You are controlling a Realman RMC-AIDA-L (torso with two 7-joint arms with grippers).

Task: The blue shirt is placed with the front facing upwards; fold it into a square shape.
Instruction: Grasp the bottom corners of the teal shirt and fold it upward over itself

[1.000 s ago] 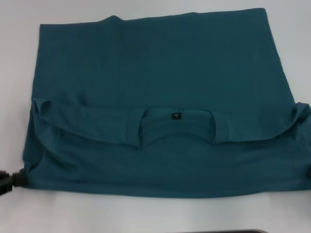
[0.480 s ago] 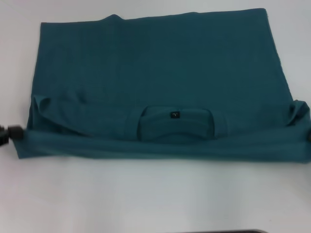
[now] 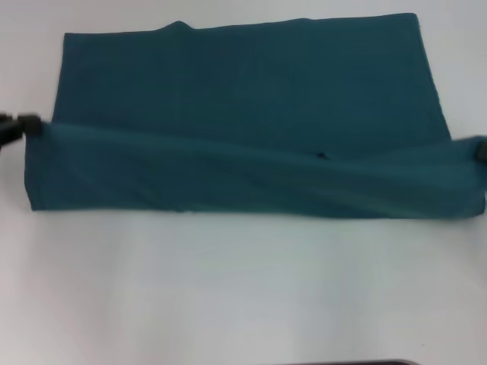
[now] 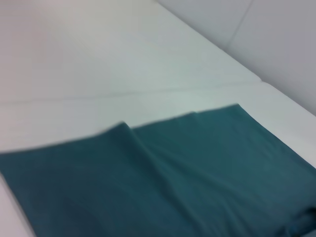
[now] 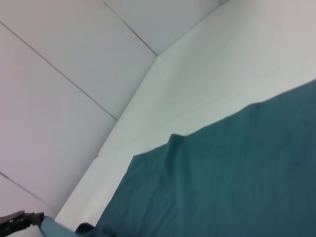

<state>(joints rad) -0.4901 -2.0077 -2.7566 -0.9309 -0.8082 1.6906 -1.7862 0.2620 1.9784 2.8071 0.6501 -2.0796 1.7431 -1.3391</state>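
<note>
Teal blue shirt: near edge had lifted, collar now hidden; left claw, right claw clamped on corners, fold halfway over white bench.

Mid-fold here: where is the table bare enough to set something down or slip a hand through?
Widest bare table lies nearer the robot than the blue shirt. A thin strip runs beyond its far edge. It is crowded at both ends of the lifted fold, where the left end effector and right end effector hold it.
</note>
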